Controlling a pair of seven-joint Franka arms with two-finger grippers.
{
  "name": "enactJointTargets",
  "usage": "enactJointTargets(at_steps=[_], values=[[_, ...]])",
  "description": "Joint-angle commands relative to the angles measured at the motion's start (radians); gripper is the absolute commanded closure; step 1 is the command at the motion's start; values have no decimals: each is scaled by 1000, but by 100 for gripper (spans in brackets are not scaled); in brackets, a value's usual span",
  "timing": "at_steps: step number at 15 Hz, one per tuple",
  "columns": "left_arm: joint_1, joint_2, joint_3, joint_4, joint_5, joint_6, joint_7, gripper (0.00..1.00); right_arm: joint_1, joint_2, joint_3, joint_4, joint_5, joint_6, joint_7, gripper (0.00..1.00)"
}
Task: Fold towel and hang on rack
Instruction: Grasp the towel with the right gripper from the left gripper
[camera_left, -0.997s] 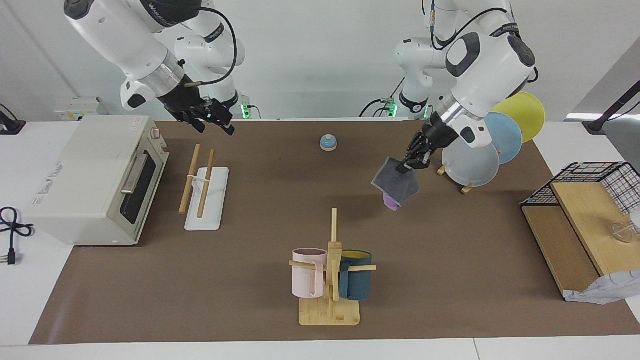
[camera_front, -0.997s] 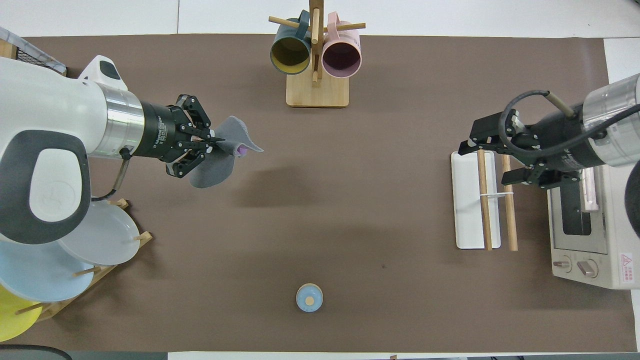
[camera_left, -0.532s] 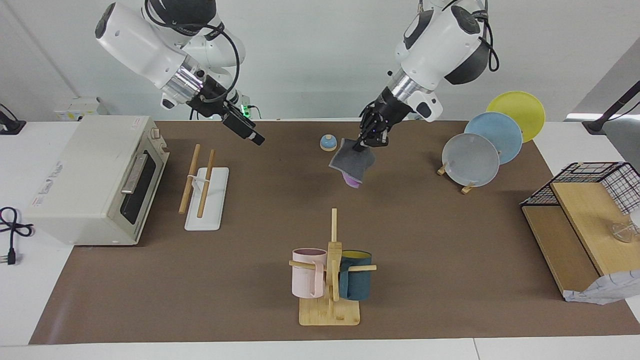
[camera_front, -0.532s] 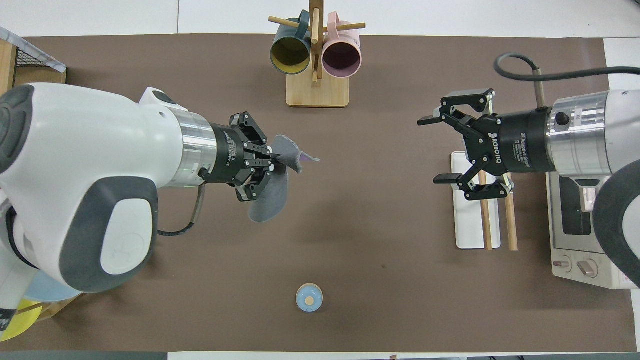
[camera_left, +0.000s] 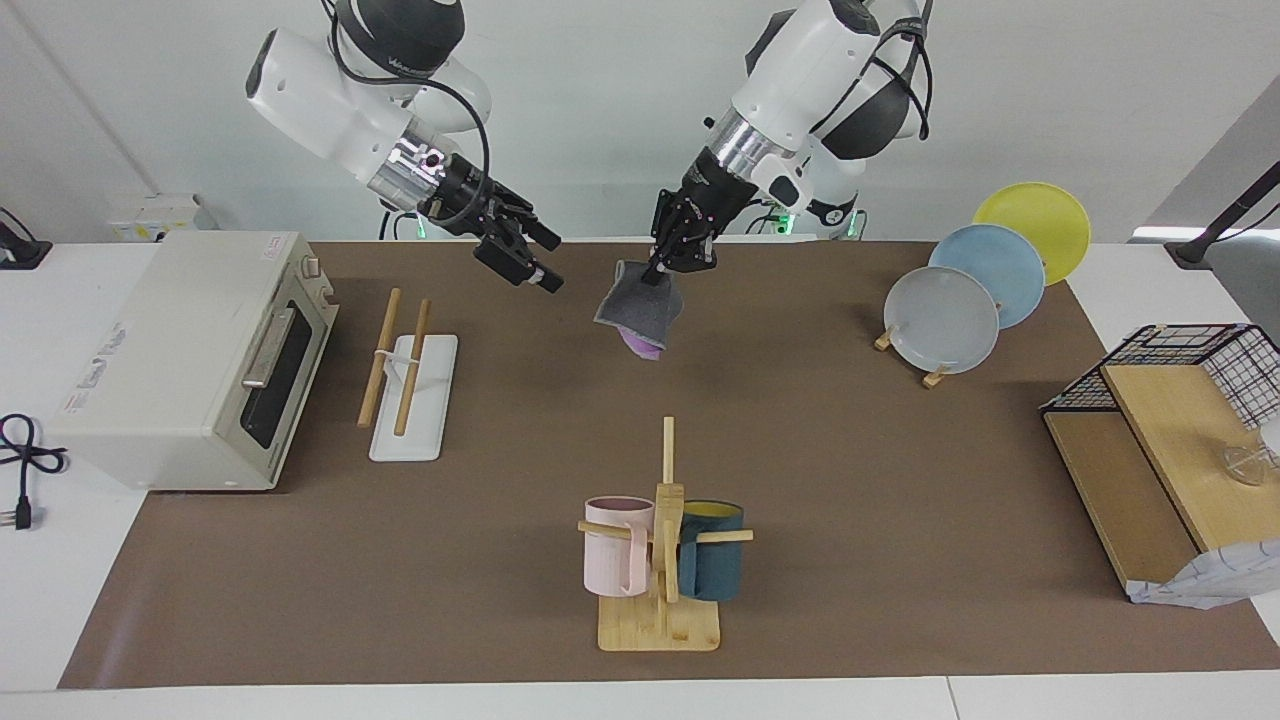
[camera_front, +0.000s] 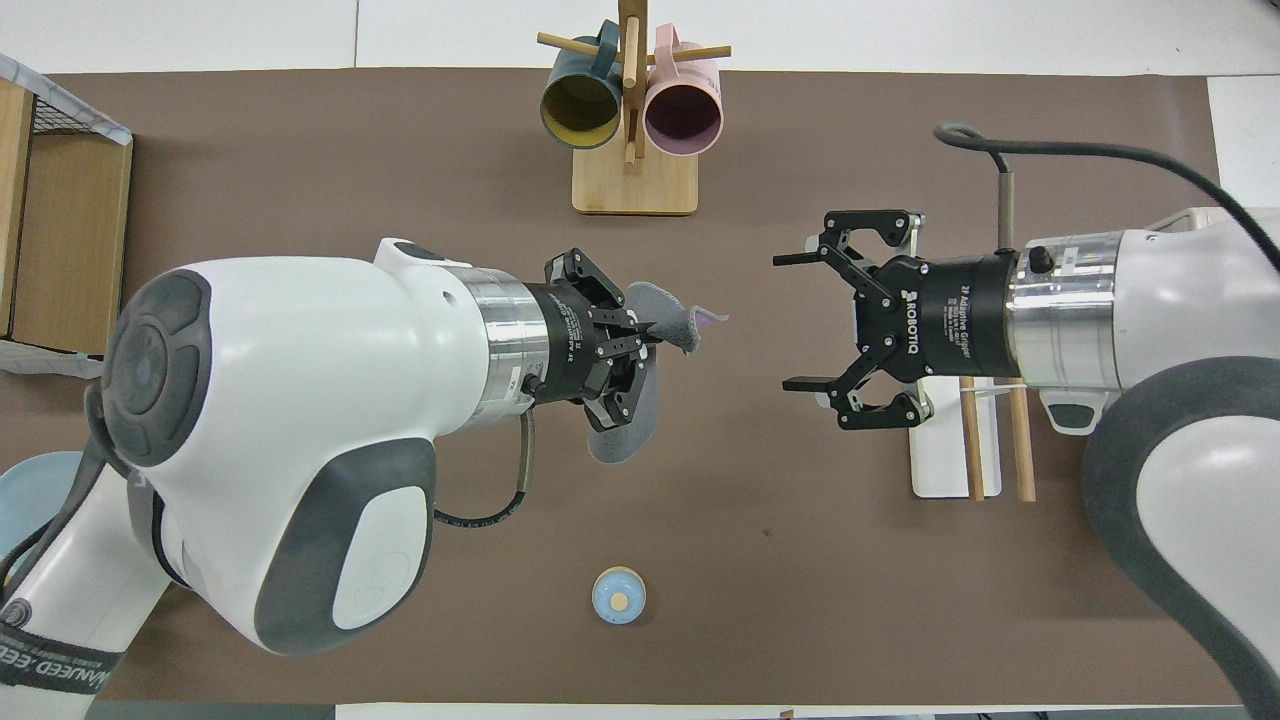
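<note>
Gripping towel (camera_left: 640, 312) aloft: left pincer (camera_left: 655, 275) | right pincer (camera_left: 535, 262) agape

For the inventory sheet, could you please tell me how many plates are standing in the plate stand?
3, standing in a row at the left arm's end of the table: the grey plate farthest from the robots, the blue plate in the middle, the yellow plate nearest them. None looks hidden.

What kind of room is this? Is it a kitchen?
Probably a robot lab set up like a kitchen: a toaster oven, a mug tree and plates sit on one table under two robot arms.
</note>
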Motion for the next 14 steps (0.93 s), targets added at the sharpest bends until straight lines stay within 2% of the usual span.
enactJointTargets(at_steps=[1,6,12,13,14], values=[[-25,-24,11,-28,-8,30,-40,100,15,-29,2,-60,23,36,5,0],[-46,-24,11,-29,-5,52,-83,100,111,24,2,-70,24,179,10,0],[-58,-24,11,-31,-1,67,-105,100,144,77,2,-67,30,225,-5,0],[-63,-24,11,-31,-1,69,-109,100,142,78,2,-65,49,228,-36,16],[-65,-24,11,-31,1,69,-112,100,142,78,2,-65,75,234,-74,47]])
